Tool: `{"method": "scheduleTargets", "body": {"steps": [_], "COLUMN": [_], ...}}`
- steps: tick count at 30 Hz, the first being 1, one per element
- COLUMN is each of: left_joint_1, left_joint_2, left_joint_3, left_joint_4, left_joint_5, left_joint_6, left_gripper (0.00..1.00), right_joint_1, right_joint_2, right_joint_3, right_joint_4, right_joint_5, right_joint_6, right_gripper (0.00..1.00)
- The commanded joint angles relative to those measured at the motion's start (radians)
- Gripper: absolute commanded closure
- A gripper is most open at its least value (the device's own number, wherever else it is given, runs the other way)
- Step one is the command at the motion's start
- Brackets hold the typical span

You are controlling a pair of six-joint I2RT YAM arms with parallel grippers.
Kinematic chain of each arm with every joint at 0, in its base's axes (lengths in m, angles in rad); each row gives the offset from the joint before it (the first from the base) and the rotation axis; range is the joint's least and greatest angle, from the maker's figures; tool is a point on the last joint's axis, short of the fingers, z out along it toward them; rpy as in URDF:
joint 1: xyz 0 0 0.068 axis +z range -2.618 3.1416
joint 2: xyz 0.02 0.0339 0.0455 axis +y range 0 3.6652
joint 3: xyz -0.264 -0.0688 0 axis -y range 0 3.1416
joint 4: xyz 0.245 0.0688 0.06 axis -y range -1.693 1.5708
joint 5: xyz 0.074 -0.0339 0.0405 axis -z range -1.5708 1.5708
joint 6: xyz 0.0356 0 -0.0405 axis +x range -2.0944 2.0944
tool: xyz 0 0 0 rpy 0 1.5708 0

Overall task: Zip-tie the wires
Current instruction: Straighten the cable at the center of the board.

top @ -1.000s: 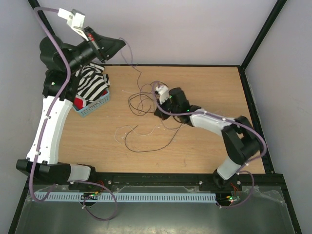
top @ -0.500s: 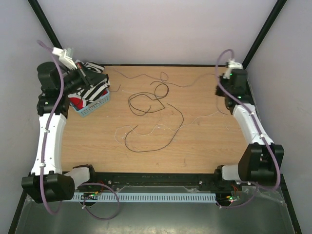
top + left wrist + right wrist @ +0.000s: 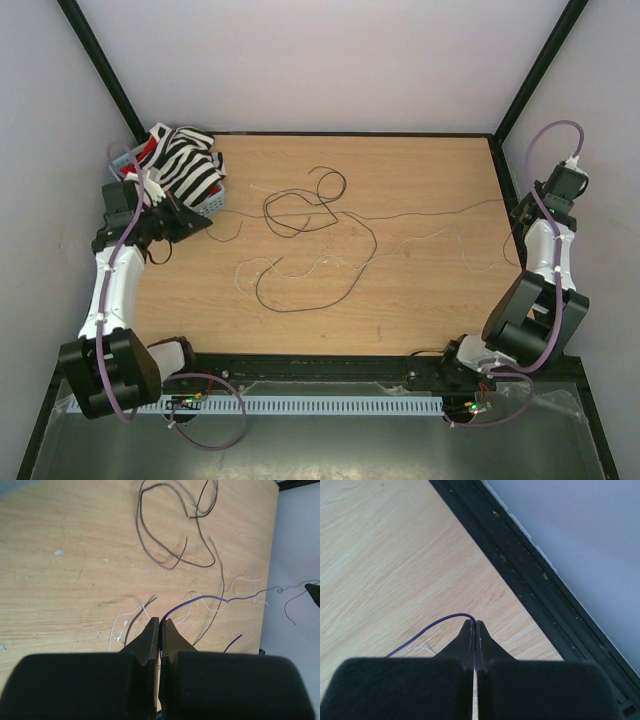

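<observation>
Wrist views show left pincer (image 3: 160, 622) and right pincer (image 3: 474, 624) each pinching a thin purple wire (image 3: 200, 598), gripped ends hidden.

arms (image 3: 108, 290) — white shells, black joints | cables (image 3: 560, 123) purple | end effectors (image 3: 160, 622) — black, wedge-tipped

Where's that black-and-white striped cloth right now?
Seen from above, the striped cloth is heaped in a small blue basket at the table's far left corner, just behind the left gripper and left of the loose wires.
</observation>
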Motion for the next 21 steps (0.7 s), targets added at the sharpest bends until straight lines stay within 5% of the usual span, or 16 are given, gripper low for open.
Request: {"method": "scheduleTargets", "body": {"steps": [1,21], "left_joint_1": [0.001,-0.213], "left_joint_2": [0.044,0.194], "left_joint_3": [-0.058,-0.187], "left_joint_4": [-0.003,0.032], "left_joint_5": [0.036,-0.004], "left_joint_6": [0.019,0.043], "left_gripper": [1.00,0.99], "right_joint_1": [-0.029,-0.043], "right_joint_2": [0.045,0.144], "right_joint_3": [0.032,-0.053], "right_joint_4": [-0.016,0.052], "right_joint_5": [0.032,0.025], "right_joint_6": [0.001,0.037], "right_gripper": [1.00,1.00]}}
